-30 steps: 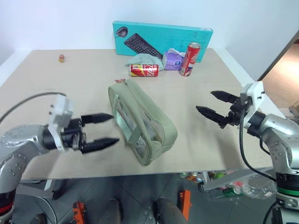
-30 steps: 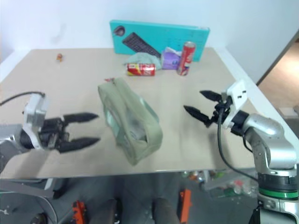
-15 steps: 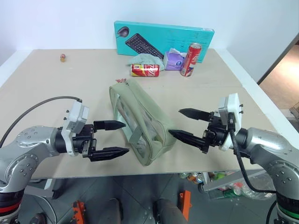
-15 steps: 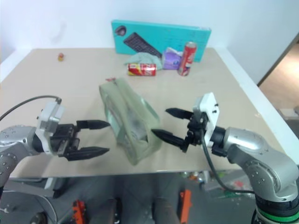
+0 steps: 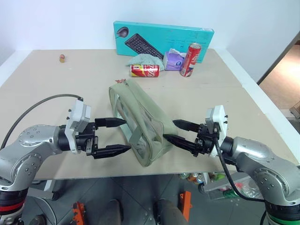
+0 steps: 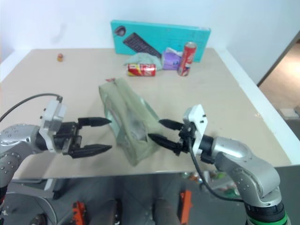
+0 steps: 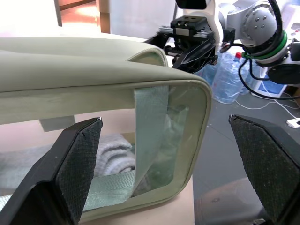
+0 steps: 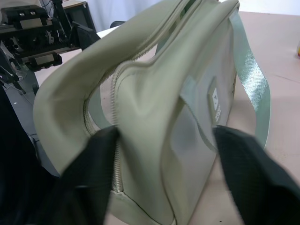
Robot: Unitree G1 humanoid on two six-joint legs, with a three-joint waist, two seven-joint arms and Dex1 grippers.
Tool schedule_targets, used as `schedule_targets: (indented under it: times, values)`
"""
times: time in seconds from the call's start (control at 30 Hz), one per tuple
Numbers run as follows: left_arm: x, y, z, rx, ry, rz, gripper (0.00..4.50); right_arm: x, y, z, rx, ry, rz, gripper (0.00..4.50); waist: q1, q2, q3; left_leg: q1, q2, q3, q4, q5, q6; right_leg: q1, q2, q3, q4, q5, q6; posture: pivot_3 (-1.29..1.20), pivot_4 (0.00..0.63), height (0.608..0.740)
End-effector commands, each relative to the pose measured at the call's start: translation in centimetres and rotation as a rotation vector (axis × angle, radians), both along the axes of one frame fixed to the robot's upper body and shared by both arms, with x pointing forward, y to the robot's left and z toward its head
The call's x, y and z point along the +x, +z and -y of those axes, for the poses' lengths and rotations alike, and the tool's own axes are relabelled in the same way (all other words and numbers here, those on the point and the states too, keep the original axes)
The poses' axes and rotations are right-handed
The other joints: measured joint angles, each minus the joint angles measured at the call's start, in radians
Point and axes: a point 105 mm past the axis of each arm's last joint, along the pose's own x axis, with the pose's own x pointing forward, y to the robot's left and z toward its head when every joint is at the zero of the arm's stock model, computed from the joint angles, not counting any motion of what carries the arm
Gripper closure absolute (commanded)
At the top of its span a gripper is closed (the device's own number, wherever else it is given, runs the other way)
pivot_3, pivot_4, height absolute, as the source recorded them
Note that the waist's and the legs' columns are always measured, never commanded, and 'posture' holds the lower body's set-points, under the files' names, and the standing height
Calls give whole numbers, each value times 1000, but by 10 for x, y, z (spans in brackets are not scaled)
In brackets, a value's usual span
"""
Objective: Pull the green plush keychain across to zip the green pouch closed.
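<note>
Sage-green fabric of the green pouch [image 5: 140, 122] lies mid-table on the tan table [image 5: 56, 89], long axis running from far-left to near-right, near end at the table's near edge. Flanked at that near end: left gripper [image 5: 115, 136] on its left, right gripper [image 5: 179, 133] on its right, both level and pointing inward at the pouch. Left gripper jaws spread wide, empty, tips just beside the pouch's clear window side, not touching as far as can be told. Right gripper jaws parted but narrower than the left's, holding nothing; tips just beside the near-right corner, and in the right wrist view the fingers [image 8: 243, 168] straddle that end, with contact uncertain. Zip line runs along the pouch top toward the far end. Green plush keychain [image 5: 121, 81] sits at the far-left end of the pouch, a small patch with red accents, too small to read its shape. So the puller lies far from both grippers, at the opposite end of the long axis; left gripper judged somewhat nearer to it. Judgement: right gripper suited to brace the near end, left to reach far along the axis for the keychain.
</note>
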Motion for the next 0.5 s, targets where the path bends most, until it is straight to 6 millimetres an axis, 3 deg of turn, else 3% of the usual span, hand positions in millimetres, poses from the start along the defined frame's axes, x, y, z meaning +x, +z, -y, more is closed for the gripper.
schedule_targets:
  times: [0.03, 0.17, 0.2, 0.4, 0.5]
  values:
    - [-1, 5, 1, -4, 3, 33, 0, -3, 4, -3, 11, 18, 28, 2837, 0, 0, 0, 0, 0, 0, 0, 0, 0, 0, 0, 0, 0, 0, 0, 0, 150, 740]
    - [0, 3, 1, -3, 9, 32, 0, -4, 3, -2, -1, 21, 37, 4245, 0, 0, 0, 0, 0, 0, 0, 0, 0, 0, 0, 0, 0, 0, 0, 0, 150, 740]
    - [0, 3, 1, -3, 9, 32, 0, -4, 4, -1, -7, 23, 43, 4425, 0, 0, 0, 0, 0, 0, 0, 0, 0, 0, 0, 0, 0, 0, 0, 0, 150, 740]
    - [1, 2, 3, -2, 5, 36, 0, 3, 19, 13, -89, 83, 91, 4425, 0, 0, 0, 0, 0, 0, 0, 0, 0, 0, 0, 0, 0, 0, 0, 0, 150, 740]
    - [4, 2, 6, -5, -4, 44, 0, 28, 31, 38, -217, 103, 157, 4425, 0, 0, 0, 0, 0, 1, 1, 0, 0, 0, 0, 1, 0, 1, 0, 0, 150, 740]
